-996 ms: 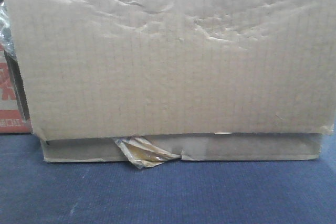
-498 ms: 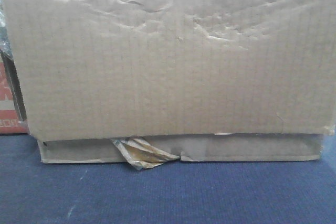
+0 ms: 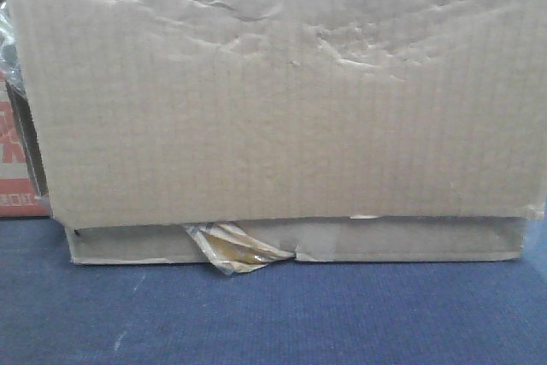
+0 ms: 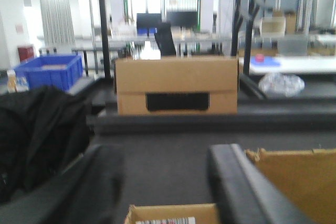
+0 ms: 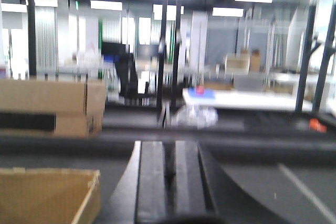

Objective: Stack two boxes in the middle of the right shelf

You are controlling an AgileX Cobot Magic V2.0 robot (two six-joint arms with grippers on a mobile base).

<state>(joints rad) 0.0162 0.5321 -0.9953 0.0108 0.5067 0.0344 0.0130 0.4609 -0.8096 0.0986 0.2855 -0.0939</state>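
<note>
nothing grabbed yet, i'd say: left pincer [image 4: 165,171] apart, right pincer [image 5: 169,166] together, both empty. a cardboard box [image 3: 273,100] fills the front view at 12 o'clock on the blue surface [image 3: 273,314]. next move needs an arm on either side of it.

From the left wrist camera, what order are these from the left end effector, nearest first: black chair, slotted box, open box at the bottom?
1. The open box, at the bottom edge, right by the left end effector.
2. The slotted box, in the middle, straight ahead.
3. The black chair, behind that box, farthest.
</note>
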